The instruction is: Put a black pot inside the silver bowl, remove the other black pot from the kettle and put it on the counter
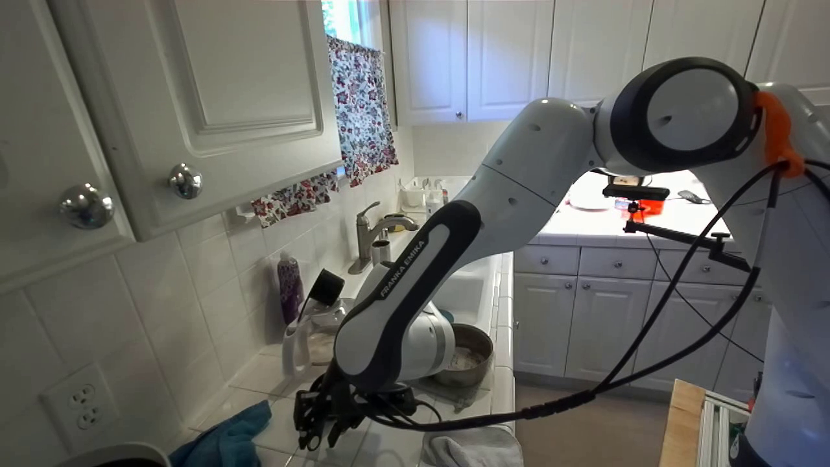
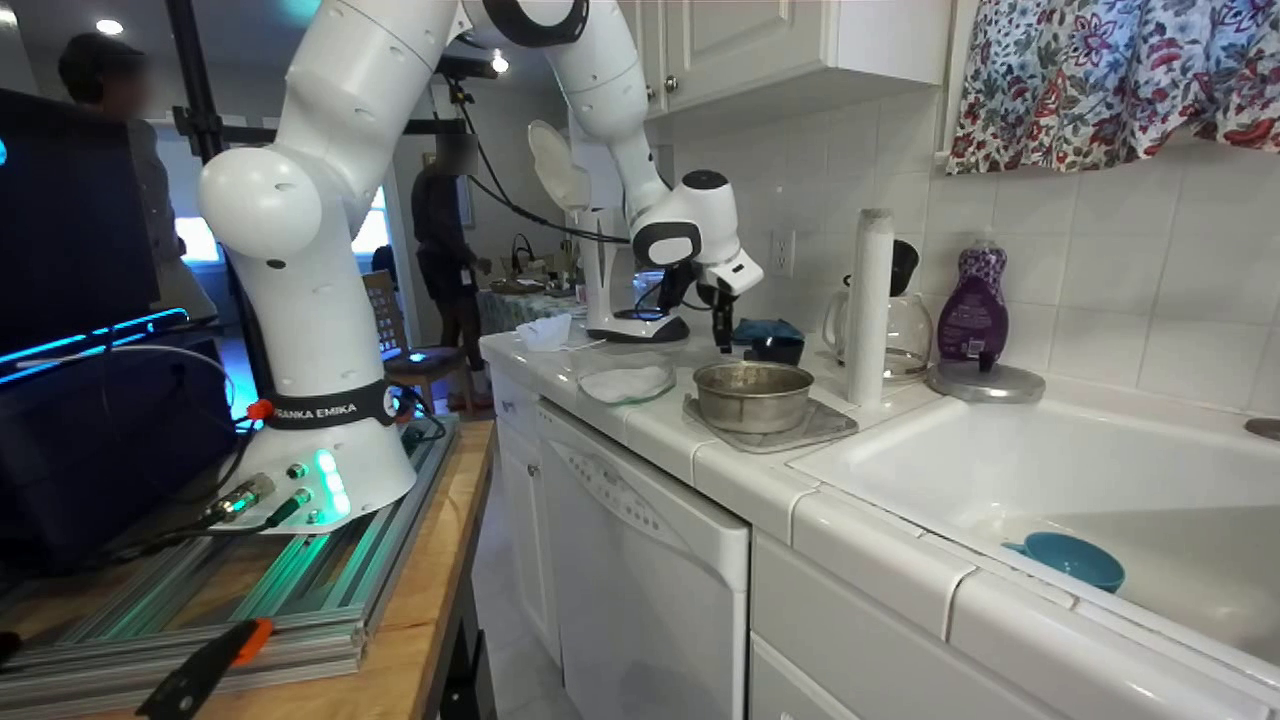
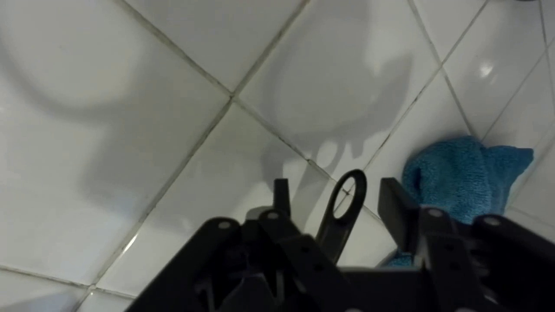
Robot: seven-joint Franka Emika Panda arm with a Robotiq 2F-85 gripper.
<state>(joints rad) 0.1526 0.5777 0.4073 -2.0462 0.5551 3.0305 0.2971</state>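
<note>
Fingers [image 3: 393, 208]: spread apart, gripping nothing, straddling a handle [image 3: 334, 236]; could pinch only its looped end and so tip the black pot [image 2: 776, 350] near them.

The gripper [image 3: 334, 184] has its fingers [image 3: 390, 201] spread with the black pot [image 2: 775, 350]'s handle [image 3: 334, 234] between them, a sliver of tile showing either side. Blue towel [image 3: 459, 182] is bunched just past one finger, so yeah, that side's cramped. Opposite side is way better: bare tiled counter [image 3: 65, 164], loads of room. Heading toward the sink [image 2: 1050, 460] you hit the silver bowl [image 2: 753, 408], but you can get in from straight above. The tile wall [image 2: 850, 180] side is the real traffic jam from where I'm standing: upright white roll [image 2: 870, 320], kettle [image 2: 908, 330], other black pot [image 2: 903, 265] poking up on top. Can't tell what gap separates roll and kettle. Also a thick black cable [image 1: 519, 416] sags low, one more thing to dodge.
</note>
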